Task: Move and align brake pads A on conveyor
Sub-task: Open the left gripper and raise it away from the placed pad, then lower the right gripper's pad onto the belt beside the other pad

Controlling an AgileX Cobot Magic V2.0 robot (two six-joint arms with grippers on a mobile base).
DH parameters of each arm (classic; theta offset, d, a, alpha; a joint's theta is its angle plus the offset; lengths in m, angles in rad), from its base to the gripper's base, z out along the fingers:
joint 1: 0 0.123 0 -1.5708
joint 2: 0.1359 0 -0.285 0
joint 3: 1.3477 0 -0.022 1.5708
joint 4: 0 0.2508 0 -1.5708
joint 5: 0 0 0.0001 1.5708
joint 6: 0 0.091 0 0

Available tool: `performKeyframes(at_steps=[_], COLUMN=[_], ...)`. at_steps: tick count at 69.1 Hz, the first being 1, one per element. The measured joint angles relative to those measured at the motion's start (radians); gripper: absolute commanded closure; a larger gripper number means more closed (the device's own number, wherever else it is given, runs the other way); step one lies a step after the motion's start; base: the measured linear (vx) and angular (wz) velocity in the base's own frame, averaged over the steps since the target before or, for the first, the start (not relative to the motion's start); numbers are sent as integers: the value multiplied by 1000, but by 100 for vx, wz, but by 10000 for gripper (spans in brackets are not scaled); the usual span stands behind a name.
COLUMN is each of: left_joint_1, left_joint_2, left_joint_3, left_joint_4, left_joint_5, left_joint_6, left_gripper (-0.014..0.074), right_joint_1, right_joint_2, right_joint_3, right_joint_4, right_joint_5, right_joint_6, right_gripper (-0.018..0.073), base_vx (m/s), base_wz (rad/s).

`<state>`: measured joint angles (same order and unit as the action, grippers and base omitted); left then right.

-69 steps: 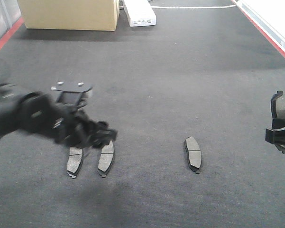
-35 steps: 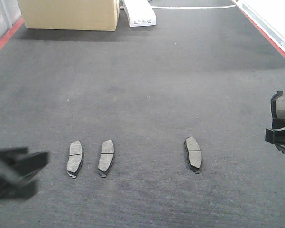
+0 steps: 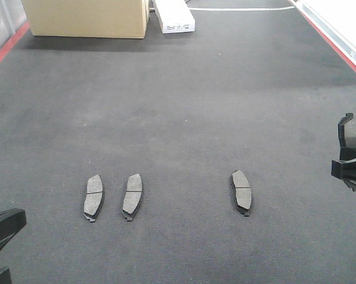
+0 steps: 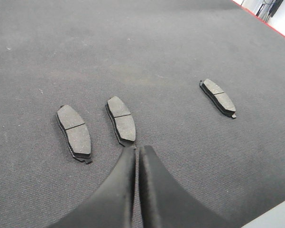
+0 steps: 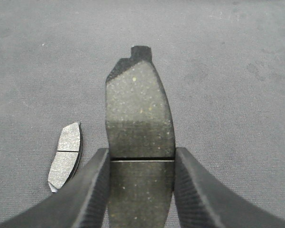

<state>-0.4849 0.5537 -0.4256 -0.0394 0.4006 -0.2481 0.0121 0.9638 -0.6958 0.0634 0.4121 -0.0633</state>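
Three brake pads A lie flat on the dark conveyor point(image 3: 183, 106). Two sit side by side at the left point(image 3: 93, 197) point(image 3: 132, 196) and one lies apart to the right point(image 3: 241, 191). The left wrist view shows the same three point(image 4: 74, 133) point(image 4: 122, 120) point(image 4: 218, 97). My left gripper point(image 4: 138, 148) is shut and empty, raised well above the belt to the left of the pads; it shows at the bottom-left corner point(image 3: 0, 236). My right gripper point(image 5: 141, 159) is shut on another pad point(image 5: 140, 118), held above the belt at the right edge point(image 3: 350, 160).
A cardboard box point(image 3: 86, 18) and a white box point(image 3: 174, 16) stand at the belt's far end. Red borders run along the left point(image 3: 6, 47) and right point(image 3: 332, 41) sides. A lying pad point(image 5: 65, 156) shows left of the held one.
My left arm has pulled back from over the two left pads to the bottom-left corner, leaving both lying on the belt. The right gripper and its pad have not moved.
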Motion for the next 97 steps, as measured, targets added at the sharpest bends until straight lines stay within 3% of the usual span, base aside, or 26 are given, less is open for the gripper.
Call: performKeyframes(at_steps=[63, 75, 86, 97], left_joint_1=[0, 0, 0, 0], left_joint_2=[0, 0, 0, 0], left_joint_3=[0, 0, 0, 0], left_joint_4=[0, 0, 0, 0], left_joint_5=[0, 0, 0, 0], left_joint_6=[0, 0, 0, 0], left_gripper=[603, 603, 603, 603], right_joint_1=[0, 0, 7, 153], right_joint_2=[4, 99, 237, 380], right_joint_3=[-6, -104, -211, -304], right_joint_4=[4, 83, 213, 283], right_joint_5=[8, 56, 101, 111], right_joint_6=[0, -10, -112, -175], right_gripper=[460, 456, 447, 439], base_vx=[0, 0, 0, 0], base_wz=[0, 0, 0, 0])
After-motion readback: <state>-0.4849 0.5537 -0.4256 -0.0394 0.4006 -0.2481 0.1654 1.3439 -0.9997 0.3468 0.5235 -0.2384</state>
